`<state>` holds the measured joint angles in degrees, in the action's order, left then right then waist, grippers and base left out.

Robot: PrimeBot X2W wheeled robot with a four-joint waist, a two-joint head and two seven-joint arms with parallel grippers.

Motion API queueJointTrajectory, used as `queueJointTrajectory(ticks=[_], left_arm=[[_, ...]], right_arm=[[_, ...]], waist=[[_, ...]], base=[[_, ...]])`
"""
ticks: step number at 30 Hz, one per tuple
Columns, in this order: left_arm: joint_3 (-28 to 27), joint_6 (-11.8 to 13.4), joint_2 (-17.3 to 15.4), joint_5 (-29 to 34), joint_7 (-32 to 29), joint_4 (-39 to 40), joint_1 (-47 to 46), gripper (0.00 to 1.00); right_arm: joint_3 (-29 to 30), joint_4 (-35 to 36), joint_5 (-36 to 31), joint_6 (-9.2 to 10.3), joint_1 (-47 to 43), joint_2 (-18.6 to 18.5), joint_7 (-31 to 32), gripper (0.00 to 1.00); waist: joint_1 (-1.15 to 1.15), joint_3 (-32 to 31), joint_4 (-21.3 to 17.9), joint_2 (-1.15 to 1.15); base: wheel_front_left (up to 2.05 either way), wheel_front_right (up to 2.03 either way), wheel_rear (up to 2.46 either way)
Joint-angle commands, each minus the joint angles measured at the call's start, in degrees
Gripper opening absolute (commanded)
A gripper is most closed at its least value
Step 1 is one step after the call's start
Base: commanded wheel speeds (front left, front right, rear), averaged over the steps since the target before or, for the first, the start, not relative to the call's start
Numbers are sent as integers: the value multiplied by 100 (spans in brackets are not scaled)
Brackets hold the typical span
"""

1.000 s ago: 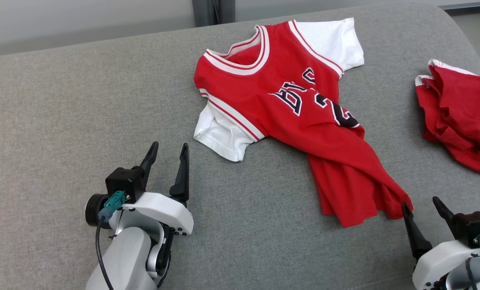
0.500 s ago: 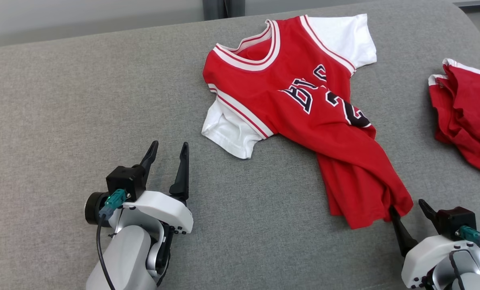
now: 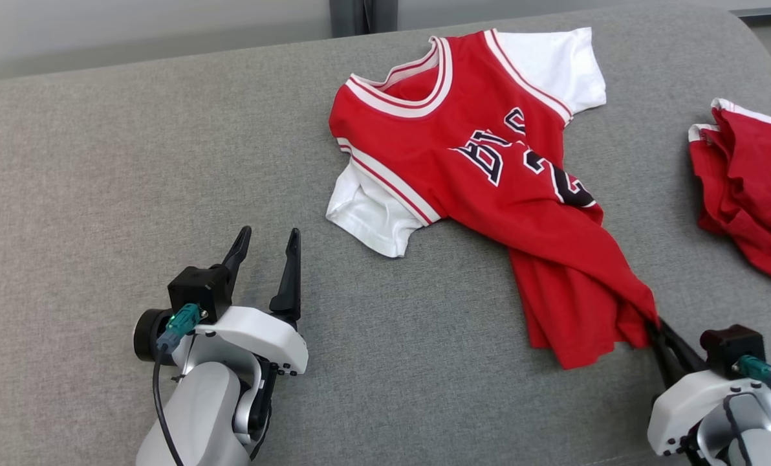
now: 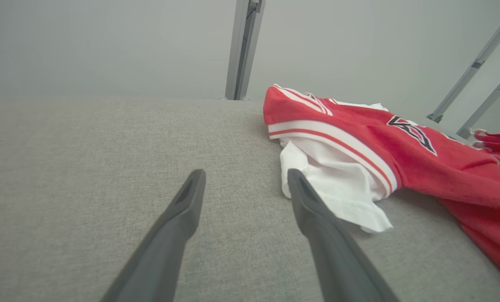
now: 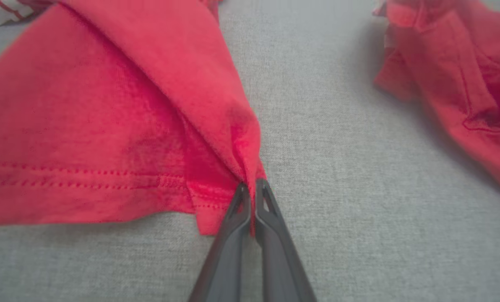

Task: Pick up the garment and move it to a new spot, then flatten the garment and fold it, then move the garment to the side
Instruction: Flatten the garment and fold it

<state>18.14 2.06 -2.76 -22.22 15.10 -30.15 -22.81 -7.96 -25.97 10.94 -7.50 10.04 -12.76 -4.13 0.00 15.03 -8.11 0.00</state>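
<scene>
Now right hand [image 3: 654, 325] tight on a hem corner of the garment [image 3: 463, 162], left hand [image 3: 270, 232] wide and empty.

The grey padded surface [image 3: 101, 162] lay bare across its left half, leaving wide room around the left gripper [image 3: 269, 232], whose fingers stood apart over open fabric. Ahead and to its right the jersey [image 3: 463, 168] sprawled across the middle, its white sleeve near those fingers. A strip of bare surface ran between the jersey and a second red garment [image 3: 754, 194] at the right edge. The right gripper [image 3: 658, 323], pinched on the jersey's hem corner, sat at that strip's near end. A metal post [image 3: 363, 14] rose behind the far edge.
</scene>
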Motion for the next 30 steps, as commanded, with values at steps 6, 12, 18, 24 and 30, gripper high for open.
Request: queueJointTrajectory(ticks=[6, 12, 18, 24, 30], left_arm=[[-30, 0, -29, -49, 4, 3, 43, 100], [5, 19, -29, -119, 4, 23, 67, 100], [66, -6, -29, -159, 4, -71, 33, 100], [338, -114, -29, -218, 2, -470, -269, 100], [478, -112, -30, -346, -90, -1270, -831, 100]], right_arm=[[209, 651, -224, 0, 123, -139, -20, 0], [356, 1461, -384, 0, 71, -132, 146, 0], [370, 2118, -478, 0, -113, -90, 478, 0], [374, 2303, -489, 0, -278, -69, 630, 0], [278, 2303, -470, 0, -247, -16, 637, 0]], waist=[[0, -142, -145, 0], [0, -188, -227, 0], [0, -199, -308, 0], [0, -168, -374, 0], [0, -49, -497, 0]], base=[[0, 0, 0], [0, 0, 0], [0, 0, 0], [0, 0, 0], [0, 0, 0]])
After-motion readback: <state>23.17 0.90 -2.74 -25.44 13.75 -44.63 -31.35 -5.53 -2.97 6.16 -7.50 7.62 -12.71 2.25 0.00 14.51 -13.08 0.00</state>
